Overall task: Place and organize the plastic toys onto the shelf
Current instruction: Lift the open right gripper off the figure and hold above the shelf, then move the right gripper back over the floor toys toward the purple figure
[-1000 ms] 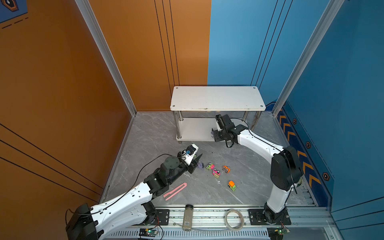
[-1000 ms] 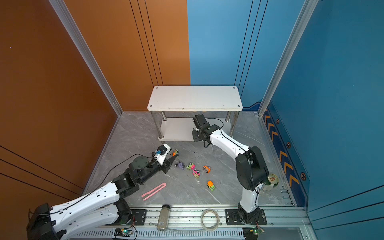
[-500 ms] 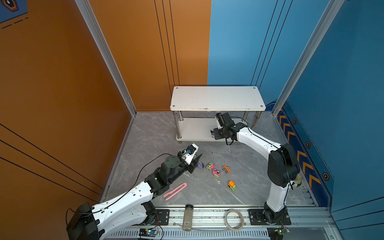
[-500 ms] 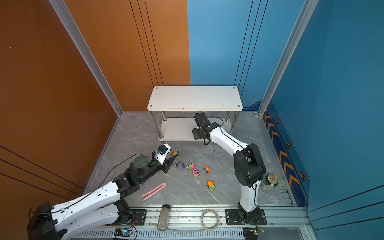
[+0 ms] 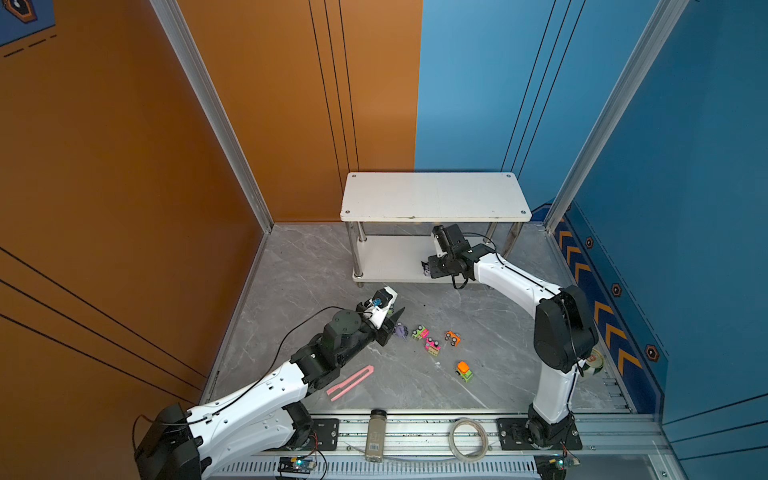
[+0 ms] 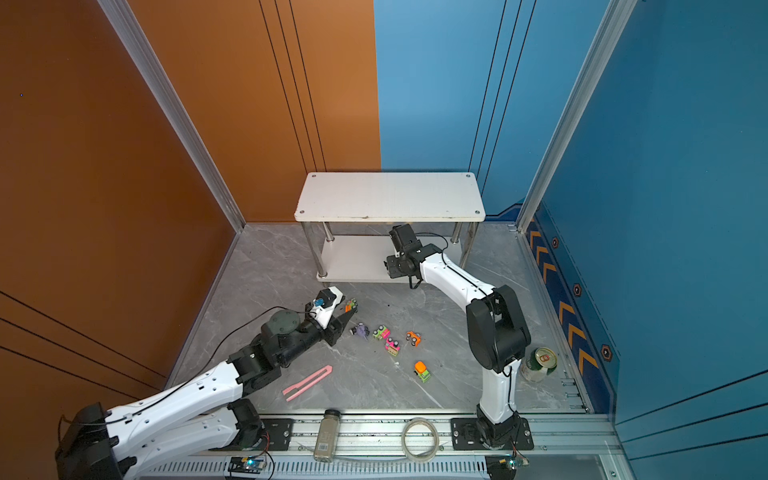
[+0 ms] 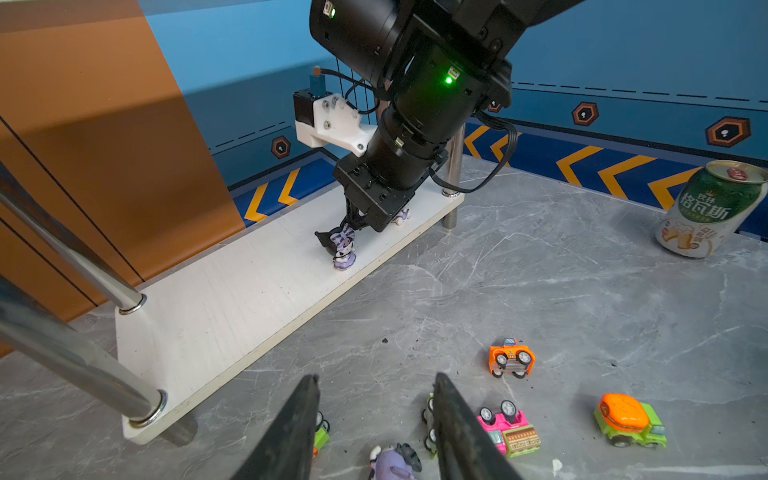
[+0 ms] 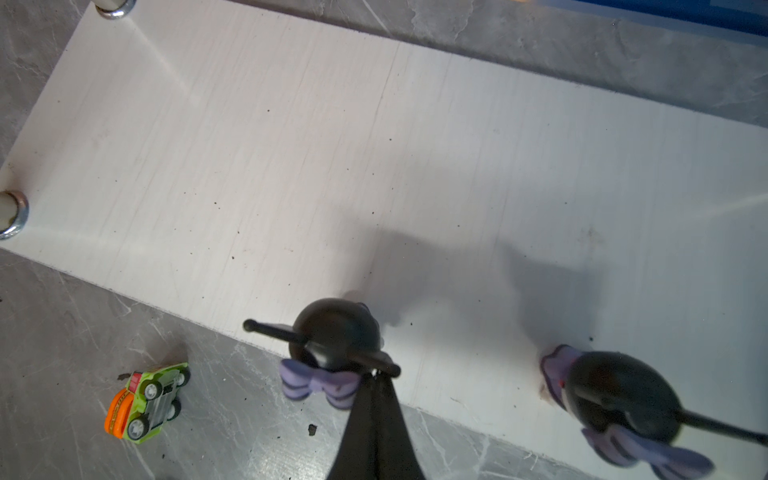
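Observation:
The white shelf (image 5: pixel 434 195) stands at the back. My right gripper (image 8: pixel 376 376) reaches onto its lower tier (image 8: pixel 374 145) and is shut on the ear of a purple-black figurine (image 8: pixel 336 336) standing at the front edge. A second figurine (image 8: pixel 619 399) stands beside it on the tier. My left gripper (image 7: pixel 376 386) is open well above the floor, over a third figurine (image 7: pixel 392 461) lying there. Around it lie toy cars: green-pink (image 5: pixel 420 332), pink (image 5: pixel 432 346), orange (image 5: pixel 452 338), orange-green (image 5: pixel 464 371), and one (image 6: pixel 351 305) beside the left gripper (image 6: pixel 347 320).
A pink tweezers-like strip (image 5: pixel 350 381) lies on the floor by the left arm. A grey bottle (image 5: pixel 376 434) and a cable coil (image 5: pixel 469 438) rest on the front rail. A green can (image 6: pixel 538 365) stands behind the right arm's base.
The right arm has shifted slightly at the shelf's lower tier, still shut on the figurine. The left arm has stayed where it was, open.

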Robot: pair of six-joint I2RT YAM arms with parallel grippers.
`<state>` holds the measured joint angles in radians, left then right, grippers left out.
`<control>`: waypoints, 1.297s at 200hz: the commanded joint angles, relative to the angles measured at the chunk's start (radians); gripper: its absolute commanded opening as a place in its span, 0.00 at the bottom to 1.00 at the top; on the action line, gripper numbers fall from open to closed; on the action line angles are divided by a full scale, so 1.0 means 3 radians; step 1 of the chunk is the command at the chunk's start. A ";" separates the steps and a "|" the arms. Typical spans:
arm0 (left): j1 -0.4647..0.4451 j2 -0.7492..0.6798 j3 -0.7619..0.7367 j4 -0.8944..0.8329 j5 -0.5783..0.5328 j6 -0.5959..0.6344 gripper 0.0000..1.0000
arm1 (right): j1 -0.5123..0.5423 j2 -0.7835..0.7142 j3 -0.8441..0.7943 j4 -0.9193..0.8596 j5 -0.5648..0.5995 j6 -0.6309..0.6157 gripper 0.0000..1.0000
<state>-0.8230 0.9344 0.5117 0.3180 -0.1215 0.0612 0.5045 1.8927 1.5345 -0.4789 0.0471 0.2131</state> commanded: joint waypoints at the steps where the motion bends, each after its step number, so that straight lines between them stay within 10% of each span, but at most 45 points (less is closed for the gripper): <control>1: 0.0045 0.0014 0.0084 0.0035 0.0068 -0.0045 0.46 | -0.0005 -0.0091 -0.0010 -0.0065 -0.0045 -0.0025 0.00; 44: 0.0063 -0.0008 0.0096 -0.0005 -0.0010 -0.0127 0.65 | 0.0036 -0.0387 -0.0287 -0.0027 0.0000 -0.0005 0.00; 59: 0.0063 -0.0052 0.0086 -0.0027 -0.0167 -0.0200 1.00 | 0.0069 -0.0541 -0.0472 -0.0001 0.0039 0.0030 0.00; 105: 0.0124 -0.0400 -0.0040 -0.0222 -0.0657 -0.0486 1.00 | 0.0257 -0.1089 -0.1165 0.0135 0.0114 0.0231 0.00; 139: 0.0126 -0.0254 -0.0129 -0.0407 -0.0607 -0.0688 0.51 | 0.0583 -0.1256 -0.1557 0.0216 0.0180 0.0300 0.00; 189: 0.0139 0.0312 -0.0146 -0.0372 -0.0387 -0.1051 0.15 | 0.0939 -0.1088 -0.1623 0.0328 0.0214 0.0335 0.00; 259: 0.0462 0.0475 -0.0233 -0.0286 -0.0388 -0.1408 0.11 | 0.1129 -0.0537 -0.1360 0.0508 -0.0640 0.0527 0.00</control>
<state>-0.7387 1.0756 0.4580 0.2276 -0.2501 -0.3038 0.8101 1.6958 1.0824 -0.3424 -0.0689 0.3382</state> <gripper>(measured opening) 0.102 0.047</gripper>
